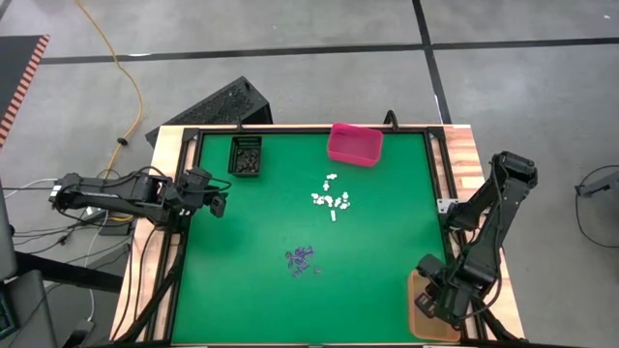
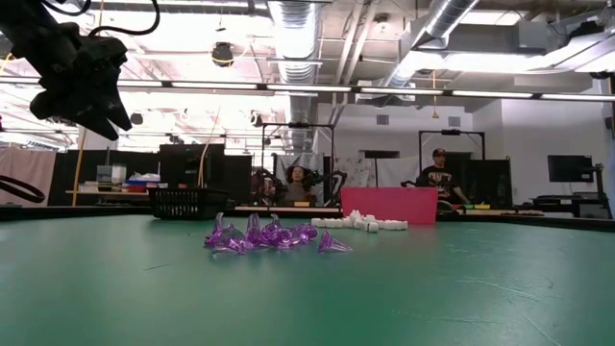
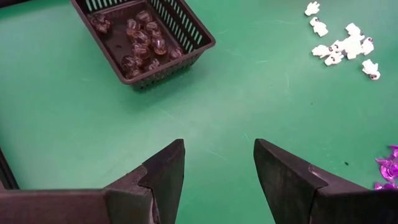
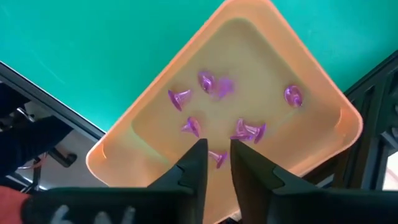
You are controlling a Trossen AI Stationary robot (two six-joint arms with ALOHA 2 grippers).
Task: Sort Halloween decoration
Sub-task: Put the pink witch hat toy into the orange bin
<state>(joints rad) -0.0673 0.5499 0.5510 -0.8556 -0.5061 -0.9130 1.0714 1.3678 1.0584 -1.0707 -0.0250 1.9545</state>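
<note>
The Halloween decoration lies in groups. White trinkets (image 1: 332,198) (image 3: 345,43) lie mid-table and purple ones (image 1: 303,258) (image 2: 274,235) nearer the front. Several dark ones rest on the floor of the black bin (image 3: 143,37). More purple trinkets (image 4: 239,127) lie in the orange bin (image 4: 323,106) at the table's front right corner. My right gripper (image 4: 216,155) hangs just above that bin, pointing down, open by a narrow gap with nothing clamped in it. My left gripper (image 3: 217,168) (image 1: 218,203) waits open above the table's left edge.
The pink bin (image 1: 355,143) stands at the far edge, right of the black bin (image 1: 246,157). A dark frame rail (image 1: 437,184) runs around the green mat. Bare green mat lies between the trinket groups and the bins. People sit in the room beyond.
</note>
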